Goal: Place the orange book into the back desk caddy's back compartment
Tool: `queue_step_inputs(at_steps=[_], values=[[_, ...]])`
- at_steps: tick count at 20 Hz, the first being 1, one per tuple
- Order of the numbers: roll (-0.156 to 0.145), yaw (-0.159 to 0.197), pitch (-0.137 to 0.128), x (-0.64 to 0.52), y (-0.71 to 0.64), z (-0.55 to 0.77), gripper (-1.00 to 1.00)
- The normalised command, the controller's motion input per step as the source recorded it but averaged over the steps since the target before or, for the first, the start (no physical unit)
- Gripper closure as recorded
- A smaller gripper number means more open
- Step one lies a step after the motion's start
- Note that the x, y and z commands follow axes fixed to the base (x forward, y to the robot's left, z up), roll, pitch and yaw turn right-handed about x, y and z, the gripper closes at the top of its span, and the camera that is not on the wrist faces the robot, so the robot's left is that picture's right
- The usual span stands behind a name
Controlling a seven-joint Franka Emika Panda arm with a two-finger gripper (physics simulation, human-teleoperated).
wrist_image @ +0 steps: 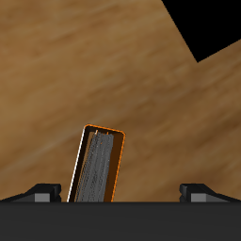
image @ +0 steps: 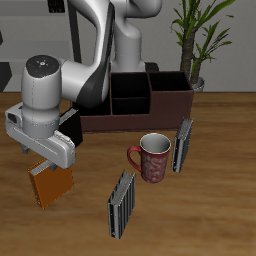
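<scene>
- The end effector [image: 47,160] hangs low over the near part of the wooden counter [image: 220,200], well forward of the organiser. In the wrist view its two dark fingertips [wrist_image: 40,192] stand wide apart at either side.
- The thin orange book with pale page edges [image: 50,185] sits directly under it, standing on edge and tilted a little. In the wrist view the book [wrist_image: 97,167] lies between the fingertips but nearer one of them, with clear space on the other side, so I'd say the jaws are spread and gripping nothing yet. I can't tell whether the book rests on the counter or is touched from above.
- Farther back stands the long, low reddish-brown desk caddy with black dividers [image: 165,110]. Its small black-walled back compartment [image: 130,85] is in clear view, and I can see nothing inside it.
- To the right of the orange book: a red patterned mug [image: 152,157] and two grey striped books on edge, one beside the mug [image: 184,143], one nearer the front edge [image: 122,204].
- Progress, as I judge it: early. The book is well apart from the caddy. Closing on it, lifting, carrying it back and lowering it into the cell all remain.
- No brand, label or legible writing anywhere. The orange cover is plain.
</scene>
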Motion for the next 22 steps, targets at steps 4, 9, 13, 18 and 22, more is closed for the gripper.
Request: queue_step_inputs(at_steps=[4,9,13,18,22], values=[[0.029,0.011,0.007,0.02,0.2,-0.19,-1.0],[-0.005,-0.013,0.012,0.03,0.01,-0.21,1.0],[-0.022,-0.036,0.016,-0.04,-0.08,-0.14,1.0],[-0.005,-0.028,0.009,0.04,0.01,-0.08,1.0],[0.014,-0.016,-0.01,0.05,0.14,0.01,1.0]])
